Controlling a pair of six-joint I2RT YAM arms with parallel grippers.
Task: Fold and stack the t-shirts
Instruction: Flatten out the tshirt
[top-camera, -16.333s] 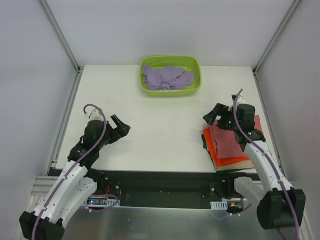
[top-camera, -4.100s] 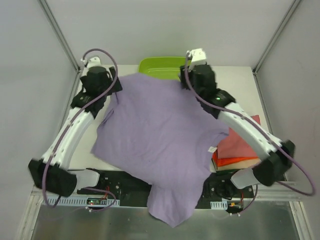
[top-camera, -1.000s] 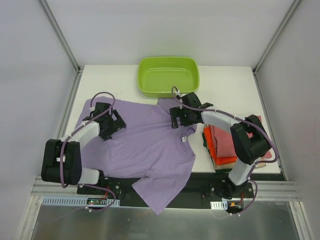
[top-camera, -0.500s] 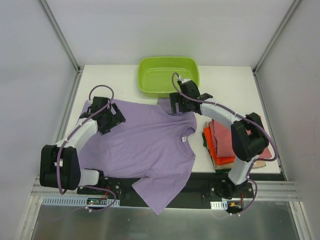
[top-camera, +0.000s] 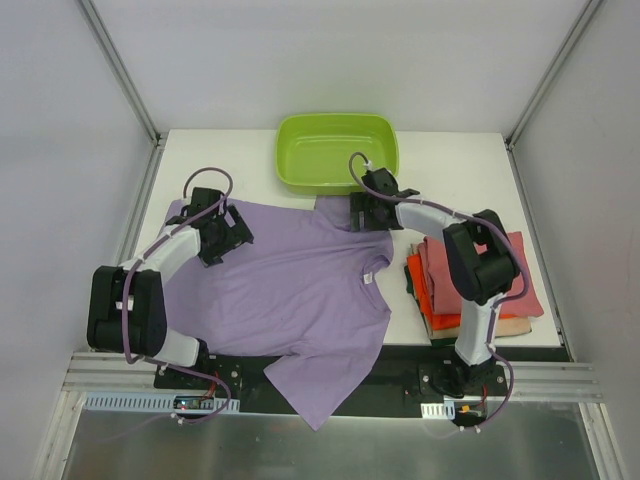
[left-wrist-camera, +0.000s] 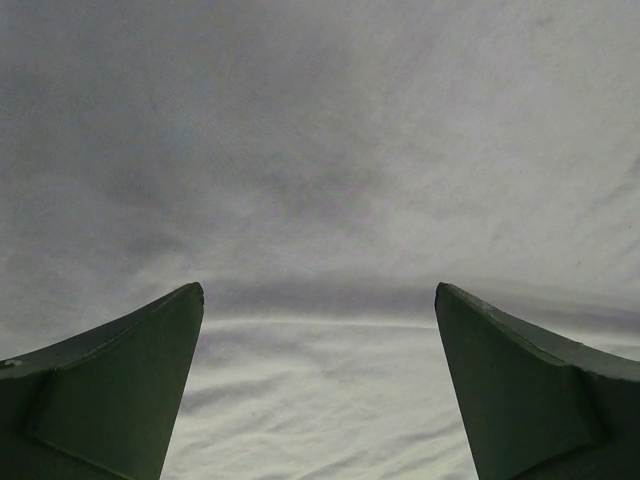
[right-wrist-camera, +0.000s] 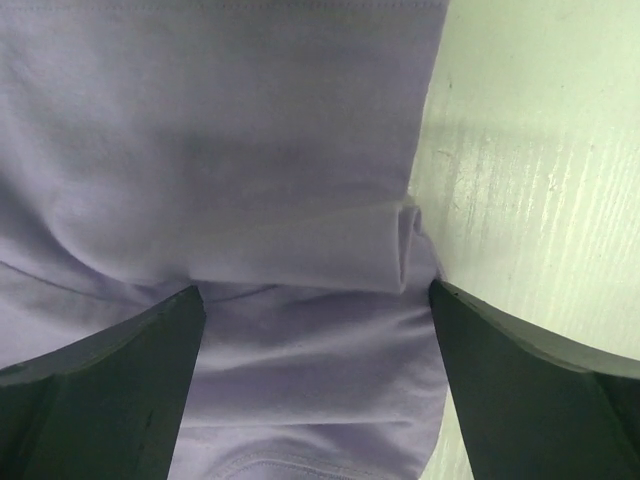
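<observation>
While both arms reach out over the white table (top-camera: 450, 165), the lilac t-shirt (top-camera: 290, 285) lies opened out flat across its middle, neck toward the right and one sleeve hanging off the near edge between the arm bases. From above, the left gripper (left-wrist-camera: 318, 295) sits over the shirt's far left corner, by the lower hem. Its wrist camera shows the two dark fingers (left-wrist-camera: 110, 390) spread wide, with nothing pinched between them and only pale, lightly creased fabric beneath. The right gripper (right-wrist-camera: 315, 292) is over the far right part of the shirt, just in front of the lime-green tub (top-camera: 310, 183). Its claw is likewise spread and holds nothing. Under it the lilac cloth ends in a straight edge with a small rolled tuck, and bare table shows to the right of that edge. Whether either set of fingertips touches the cloth cannot be told. Near the table's right edge sits a stack of folded shirts — a rose-red one (top-camera: 437, 268) on top and an orange one (top-camera: 430, 305) showing below it — close beside the lilac shirt's neck.
</observation>
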